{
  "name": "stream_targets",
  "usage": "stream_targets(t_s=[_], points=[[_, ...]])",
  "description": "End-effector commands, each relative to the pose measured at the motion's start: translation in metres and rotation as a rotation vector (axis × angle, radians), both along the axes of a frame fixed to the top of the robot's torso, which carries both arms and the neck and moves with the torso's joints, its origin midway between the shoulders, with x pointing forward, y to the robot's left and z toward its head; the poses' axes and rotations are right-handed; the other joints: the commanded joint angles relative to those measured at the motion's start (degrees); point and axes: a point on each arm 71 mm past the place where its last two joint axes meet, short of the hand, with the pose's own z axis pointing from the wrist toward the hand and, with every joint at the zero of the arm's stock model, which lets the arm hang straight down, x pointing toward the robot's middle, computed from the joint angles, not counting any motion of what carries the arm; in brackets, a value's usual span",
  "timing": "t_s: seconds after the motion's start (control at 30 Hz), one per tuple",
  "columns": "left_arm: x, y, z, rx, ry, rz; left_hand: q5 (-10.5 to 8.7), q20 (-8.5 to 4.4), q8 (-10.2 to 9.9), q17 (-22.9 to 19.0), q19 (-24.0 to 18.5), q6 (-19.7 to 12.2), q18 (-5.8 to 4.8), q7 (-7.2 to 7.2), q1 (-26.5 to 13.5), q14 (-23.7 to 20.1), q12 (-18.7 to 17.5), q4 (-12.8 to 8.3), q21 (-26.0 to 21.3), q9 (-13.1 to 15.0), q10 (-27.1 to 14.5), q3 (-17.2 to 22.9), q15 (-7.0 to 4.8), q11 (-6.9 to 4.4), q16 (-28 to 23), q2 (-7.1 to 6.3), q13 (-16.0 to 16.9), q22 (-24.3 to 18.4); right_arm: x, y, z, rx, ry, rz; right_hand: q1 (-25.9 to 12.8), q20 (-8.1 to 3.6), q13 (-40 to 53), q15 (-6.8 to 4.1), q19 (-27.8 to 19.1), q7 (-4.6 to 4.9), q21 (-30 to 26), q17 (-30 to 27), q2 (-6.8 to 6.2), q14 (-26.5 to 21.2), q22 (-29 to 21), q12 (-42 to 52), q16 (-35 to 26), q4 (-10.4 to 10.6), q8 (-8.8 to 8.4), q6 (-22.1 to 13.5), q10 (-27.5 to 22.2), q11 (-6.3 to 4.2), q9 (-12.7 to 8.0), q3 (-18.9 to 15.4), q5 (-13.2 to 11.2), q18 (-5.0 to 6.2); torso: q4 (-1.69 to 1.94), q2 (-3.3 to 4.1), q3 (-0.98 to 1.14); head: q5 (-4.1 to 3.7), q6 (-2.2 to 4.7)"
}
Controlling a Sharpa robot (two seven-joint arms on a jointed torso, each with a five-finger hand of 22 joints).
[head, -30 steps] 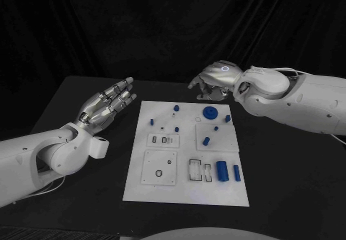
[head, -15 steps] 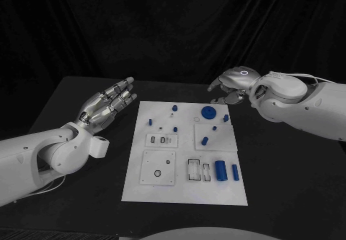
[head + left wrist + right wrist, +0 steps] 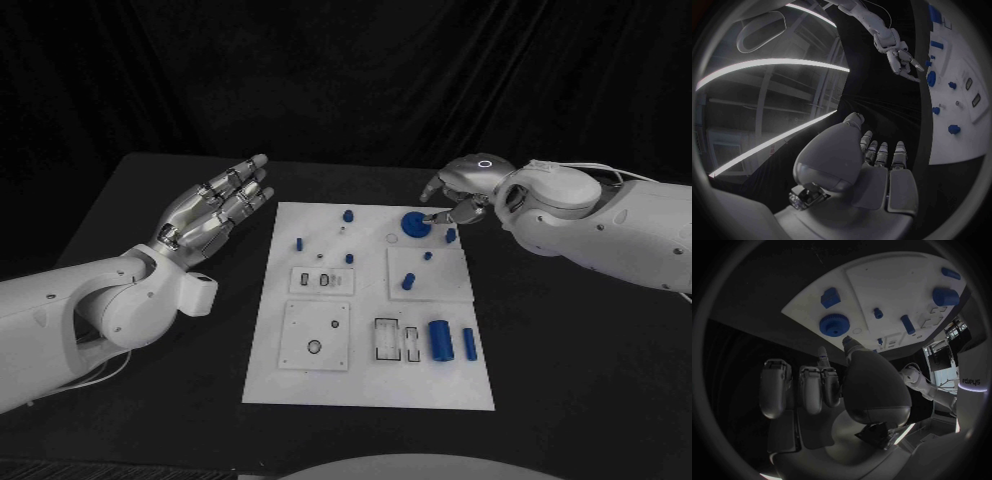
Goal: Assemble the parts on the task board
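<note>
Your right hand (image 3: 459,190) hung over the far edge of the flat white plastic task board (image 3: 289,385), with its fingertips (image 3: 464,212) pointing down. Just in front of those fingertips sat the round blue toothed wheel (image 3: 414,224), lying flat on the board with its round face up. It has no long side, so it points nowhere but up. I think you brought the hand there to pick this wheel up, as it was the part nearest the fingers. In the right wrist view the blue toothed wheel (image 3: 834,325) lay just past the fingertips, and I could not tell if they touched it. The fingers were a little apart and held nothing.

Beside the wheel, on the side toward your right arm, stood a small blue block (image 3: 450,235).

Closer to your body than the right hand, near the board's near corner, lay a fat blue cylinder (image 3: 441,342) and a thin blue bar (image 3: 470,344). Both lay flat, side by side, with their long sides running from you toward the far edge.

Your left hand (image 3: 216,205) was beside the board, well apart from the parts, flat with fingers spread and palm facing sideways, holding nothing. It seemed to be waiting out of the way.
</note>
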Motion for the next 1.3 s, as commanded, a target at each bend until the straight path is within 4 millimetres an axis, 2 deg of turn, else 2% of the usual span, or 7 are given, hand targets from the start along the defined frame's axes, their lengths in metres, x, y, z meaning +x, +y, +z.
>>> stream_targets(t_s=[0.03, 0.23, 0.5, 0.7, 0.9, 1.0, 1.3], points=[[0.0, -0.002, 0.002, -0.013, -0.011, -0.016, 0.27, 0.36, 0.26, -0.09, -0.03, -0.17, 1.04, 0.21, 0.72, -0.13, 0.27, 0.03, -0.16, 0.07, -0.08, 0.22, 0.32, 0.21, -0.21, -0.07, 0.08, 0.06, 0.0, 0.001, -0.005, -0.004, 0.016, -0.012, -0.55, -0.03, 15.04, -0.43, 0.5, -0.17, 0.11, 15.06, -0.65, 5.84, 9.24, 0.19, 0.15, 0.29, 0.58, 0.97, 6.18, -0.4, 0.45, -0.2, 0.32, -0.27, 0.09, -0.12, -0.12, -0.1, -0.05], [0.0, -0.002, 0.002, -0.014, -0.011, -0.02, 0.26, 0.42, 0.24, -0.09, -0.05, -0.25, 1.03, 0.19, 0.73, -0.13, 0.26, 0.03, -0.18, 0.05, -0.09, 0.32, 0.44, 0.19, -0.21, -0.09, 0.07, 0.05, 0.002, 0.005, -0.011, -0.009, 0.03, -0.018, -1.22, 0.37, 15.04, 0.08, -0.65, -0.16, -1.54, 15.06, -2.22, 5.84, 8.34, 0.19, 0.15, 0.36, 0.49, 0.21, 6.18, -0.54, 1.61, -0.67, -0.23, 0.12, 0.1, -0.25, -0.19, 0.01, -0.05], [0.0, -0.002, 0.002, -0.014, -0.011, -0.019, 0.25, 0.46, 0.23, -0.09, -0.05, -0.28, 1.02, 0.19, 0.74, -0.13, 0.22, 0.02, -0.18, 0.05, -0.1, 0.38, 0.52, 0.2, -0.21, -0.09, 0.06, 0.05, 0.002, 0.009, -0.013, -0.003, 0.025, -0.008, 0.37, 0.92, 15.04, 0.59, -1.08, -0.04, -2.04, 15.06, -2.03, 5.84, 8.42, 0.19, 0.15, 0.22, 0.59, -0.43, 6.18, -0.19, 3.05, -0.28, 0.09, 0.2, 0.1, -0.21, -0.15, -0.04, -0.01], [0.0, -0.003, 0.002, -0.015, -0.01, -0.023, 0.24, 0.48, 0.22, -0.09, -0.05, -0.3, 1.01, 0.19, 0.75, -0.13, 0.37, 0.02, -0.18, 0.04, -0.09, 0.43, 0.57, 0.22, -0.21, -0.09, 0.09, 0.05, 0.003, 0.01, -0.015, -0.011, 0.036, -0.02, 3.09, 1.09, 15.04, 0.74, -0.13, 0.14, -0.83, 15.06, -1.15, 5.84, 9.51, 0.19, 0.15, -0.66, 0.4, -1.64, 6.18, 0.0, 4.3, 0.52, 4.59, -0.13, 0.17, -0.17, -0.16, -0.06, -0.07], [0.0, -0.003, 0.001, -0.015, -0.01, -0.024, 0.23, 0.56, 0.22, -0.09, -0.05, -0.28, 0.99, 0.26, 0.79, -0.13, 0.48, 0.0, -0.18, 0.05, -0.06, 0.59, 0.71, 0.32, -0.21, -0.11, 0.12, 0.05, 0.005, 0.008, -0.018, -0.025, 0.05, -0.035, 3.74, 1.02, 15.04, 0.69, 1.14, 0.19, 0.73, 15.06, -0.16, 5.84, 10.79, 0.19, 0.15, -1.89, 0.69, -4.01, 6.18, -0.07, 6.42, 1.33, 13.94, -0.57, 0.04, -0.13, -0.2, 0.11, -0.07], [0.0, -0.002, 0.001, -0.015, -0.01, -0.023, 0.23, 0.57, 0.22, -0.09, -0.05, -0.3, 0.99, 0.27, 0.8, -0.13, 0.51, 0.0, -0.18, 0.04, -0.06, 0.62, 0.72, 0.34, -0.21, -0.12, 0.12, 0.05, 0.006, 0.008, -0.019, -0.029, 0.054, -0.039, 3.47, 1.04, 15.04, 0.72, 1.29, 0.25, 0.9, 15.06, 0.02, 5.84, 10.95, 0.19, 0.15, -1.94, 0.98, -4.39, 6.18, -0.02, 6.92, 1.52, 15.49, -0.62, 0.07, -0.1, -0.19, 0.05, 0.03], [0.001, -0.004, 0.001, -0.017, -0.008, -0.03, 0.23, 0.61, 0.21, -0.09, -0.06, -0.33, 0.98, 0.3, 0.81, -0.13, 0.55, -0.02, -0.19, 0.04, -0.05, 0.7, 0.77, 0.4, -0.21, -0.15, 0.13, 0.05, 0.01, 0.013, -0.022, -0.043, 0.068, -0.044, 1.53, 1.24, 15.04, 0.96, 1.58, 0.69, 1.19, 15.06, 0.12, 5.84, 11.31, 0.19, 0.15, -1.32, 1.81, -5.82, 6.18, 0.31, 8.39, 1.09, 12.36, -0.72, 0.07, -0.12, -0.16, -0.17, 0.15]])
